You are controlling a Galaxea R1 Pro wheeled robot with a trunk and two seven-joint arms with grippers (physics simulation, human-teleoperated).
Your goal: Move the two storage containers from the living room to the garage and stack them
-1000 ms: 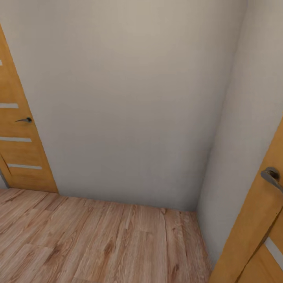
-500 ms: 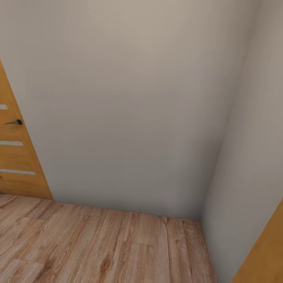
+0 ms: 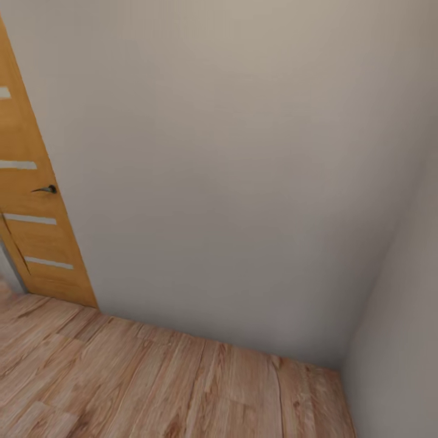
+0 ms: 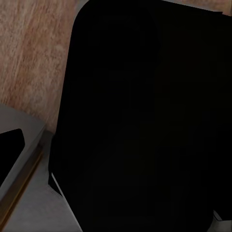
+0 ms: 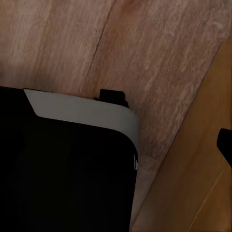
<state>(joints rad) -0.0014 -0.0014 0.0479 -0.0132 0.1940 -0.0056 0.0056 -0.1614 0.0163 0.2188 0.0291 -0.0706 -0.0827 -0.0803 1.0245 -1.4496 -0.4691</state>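
Transit phase judged: a plain wall (image 3: 231, 170) corner, wood-plank floor (image 3: 152, 389) and 1 orange door (image 3: 30, 201) are faced. No containers seen; gripper state cannot be told.

Light wood-plank flooring (image 3: 152, 383) seen from the head camera, its boards running obliquely toward a plain grey-white wall (image 3: 231, 182); the foot of an orange-brown wooden door (image 3: 36, 243) meets the planks at the view's left. In the left wrist view the same planking (image 4: 34, 53) lies beneath a large black body (image 4: 145, 121); in the right wrist view, planking (image 5: 145, 53) beside a black, grey-edged body (image 5: 63, 164)
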